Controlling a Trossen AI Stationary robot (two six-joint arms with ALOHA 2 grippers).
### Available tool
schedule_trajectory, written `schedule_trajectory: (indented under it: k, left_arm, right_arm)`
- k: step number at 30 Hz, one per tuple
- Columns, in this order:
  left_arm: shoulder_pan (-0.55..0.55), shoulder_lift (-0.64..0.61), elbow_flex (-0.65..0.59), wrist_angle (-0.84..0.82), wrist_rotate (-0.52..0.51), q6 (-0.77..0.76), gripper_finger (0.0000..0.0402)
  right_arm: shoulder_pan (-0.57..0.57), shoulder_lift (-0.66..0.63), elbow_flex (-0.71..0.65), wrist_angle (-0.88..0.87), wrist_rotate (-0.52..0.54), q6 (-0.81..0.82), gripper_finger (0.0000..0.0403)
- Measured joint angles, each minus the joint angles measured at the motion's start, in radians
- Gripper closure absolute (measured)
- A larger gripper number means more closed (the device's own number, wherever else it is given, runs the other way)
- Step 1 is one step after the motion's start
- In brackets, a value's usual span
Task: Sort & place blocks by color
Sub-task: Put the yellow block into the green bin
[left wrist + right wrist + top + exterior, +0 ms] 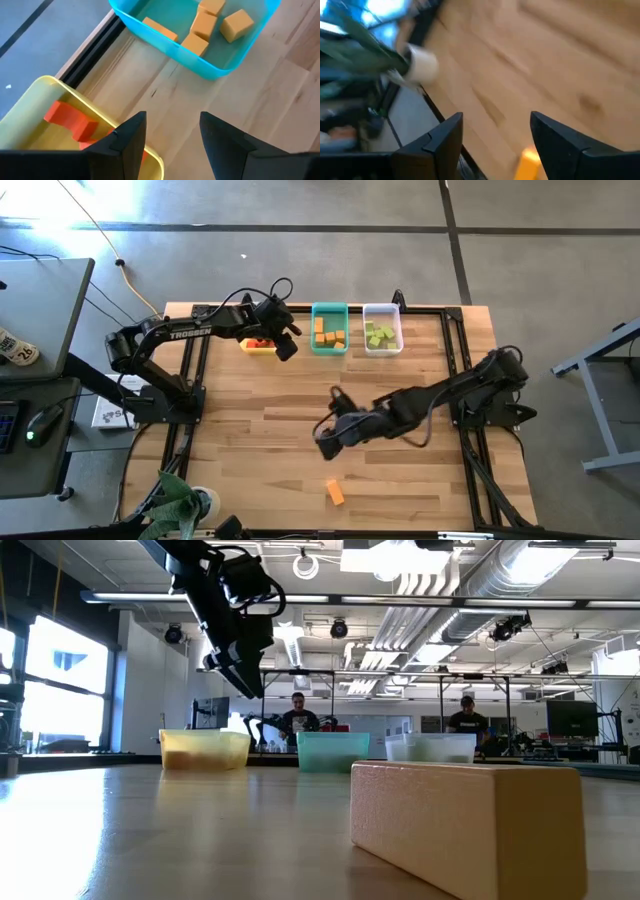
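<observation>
Orange bar [335, 493]: lying alone on the surface [260, 470] near the front edge, apart from both arms; looming close in the low view [468, 822].
Right hand [327, 438]: hovering over the middle of the surface, released and holding nothing; the orange bar is peeking in ahead of its fingers [529, 165].
Left hand [287, 346]: hanging above the back of the surface beside the yellow bin [258, 346], fingers [131, 137] apart and grasping nothing.
Yellow bin: sitting by the back edge, holding red blocks [70, 119].
Teal bin [330, 328]: sitting by the back edge, holding orange blocks [204, 24].
Clear bin [382, 328]: sitting by the back edge, holding green blocks [379, 336].
</observation>
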Motion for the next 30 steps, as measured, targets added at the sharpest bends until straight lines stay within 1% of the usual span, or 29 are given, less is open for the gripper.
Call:
schedule_trajectory:
  k: [2,6,9,13,16,20,25,30]
  left_arm:
    - [-0.002,0.0,0.0,-0.011,0.001,-0.001,0.0229]
    - [-0.003,0.0,0.0,-0.033,0.001,0.0,0.0229]
    - [-0.003,0.0,0.0,-0.041,0.0,-0.001,0.0229]
    - [-0.003,0.0,0.0,-0.043,0.0,-0.001,0.0229]
    - [-0.003,0.0,0.0,-0.043,0.0,0.001,0.0229]
    - [-0.003,0.0,0.0,-0.043,-0.003,0.001,0.0229]
    - [-0.003,0.0,0.0,-0.043,-0.012,0.001,0.0229]
    - [-0.003,0.0,0.0,-0.043,-0.012,0.001,0.0229]
  right_arm:
    - [0.005,0.038,-0.003,-0.002,-0.07,0.026,0.0185]
    - [0.024,0.113,-0.004,-0.01,-0.161,0.063,0.0185]
    - [0.037,0.16,-0.005,-0.016,-0.21,0.107,0.0185]
    - [0.049,0.205,-0.005,-0.045,-0.251,0.177,0.0185]
    - [0.057,0.223,-0.005,-0.056,-0.266,0.217,0.0185]
    - [0.076,0.239,-0.006,-0.049,-0.247,0.267,0.0185]
    - [0.103,0.262,-0.006,-0.043,-0.249,0.312,0.0185]
    - [0.12,0.294,-0.006,0.009,-0.245,0.339,0.0185]
